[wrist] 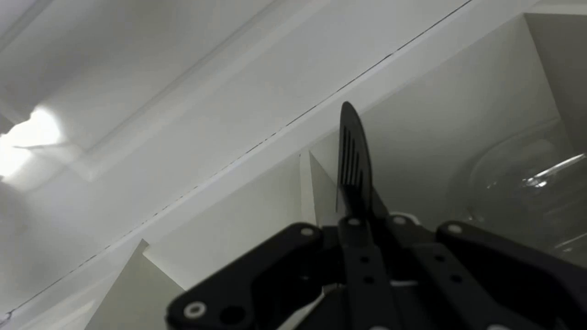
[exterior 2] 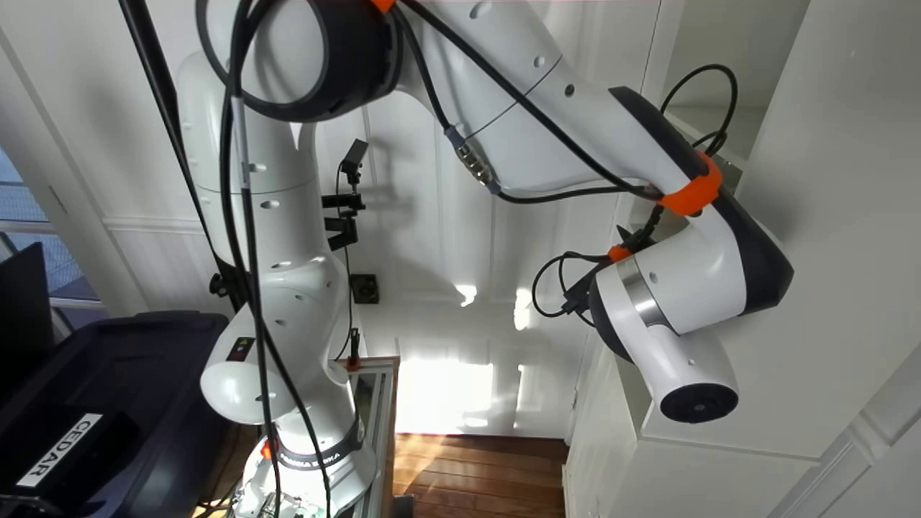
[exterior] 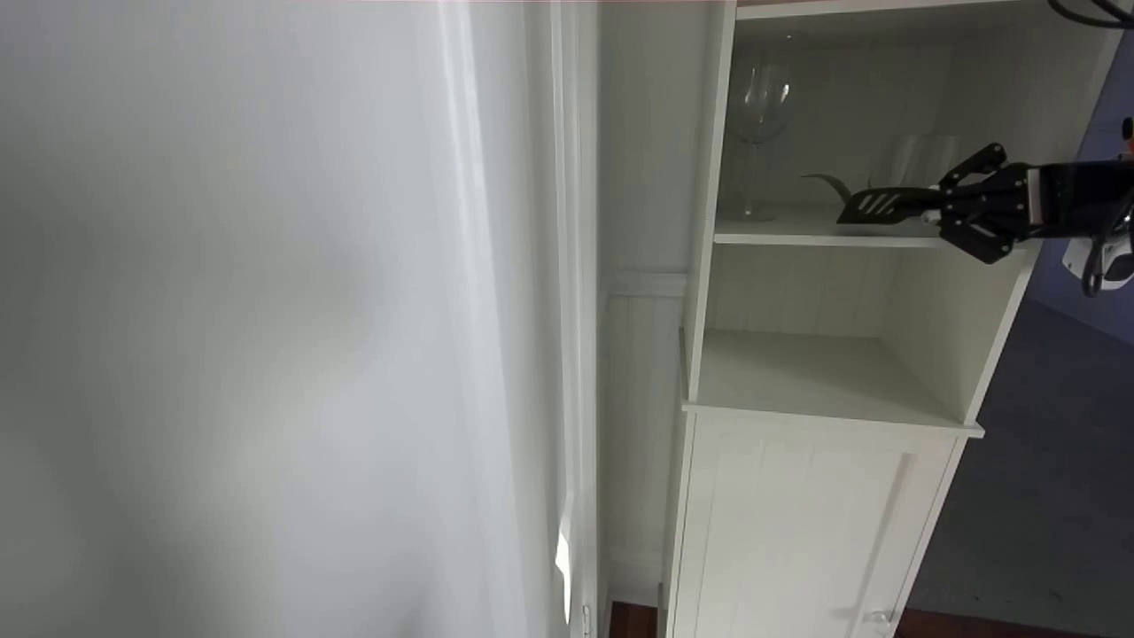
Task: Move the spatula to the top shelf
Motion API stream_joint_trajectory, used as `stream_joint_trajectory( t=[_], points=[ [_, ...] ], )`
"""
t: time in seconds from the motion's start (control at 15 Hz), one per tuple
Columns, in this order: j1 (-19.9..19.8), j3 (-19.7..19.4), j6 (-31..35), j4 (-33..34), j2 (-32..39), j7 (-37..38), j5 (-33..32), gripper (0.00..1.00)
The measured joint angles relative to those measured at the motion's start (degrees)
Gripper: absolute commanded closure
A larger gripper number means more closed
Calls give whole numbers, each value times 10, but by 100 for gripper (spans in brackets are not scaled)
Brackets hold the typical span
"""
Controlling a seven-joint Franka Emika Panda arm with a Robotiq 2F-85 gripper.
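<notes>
Fingers (wrist: 357, 247) are clamped on the spatula (exterior: 877, 206), its slotted end pointing to 9 o'clock in an exterior view. It sits just above the shelf (exterior: 797, 240), at 6 o'clock; whether the two touch, I cannot tell. From the spatula, a wine glass (exterior: 764, 106) stands at 10 o'clock, a faint tumbler (exterior: 911, 159) at 1; well below, near 6, is the door (exterior: 797, 514). In an exterior view the arm (exterior 2: 532, 151) stands at 7 o'clock, bent over toward 4.

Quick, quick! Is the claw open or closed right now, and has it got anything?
Claw: closed, holding the black slotted spatula, its blade sticking out in front.
</notes>
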Motion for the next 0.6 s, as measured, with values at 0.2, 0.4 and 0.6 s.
stream_joint_trajectory(
  t=[0.2, 0.4, 0.6],
  points=[
    [1, 1, 18, 10, 3, 2, 4, 99],
    [5, 3, 23, 12, 9, 5, 4, 99],
    [7, 6, 23, 16, 17, 13, 4, 69]
  ],
)
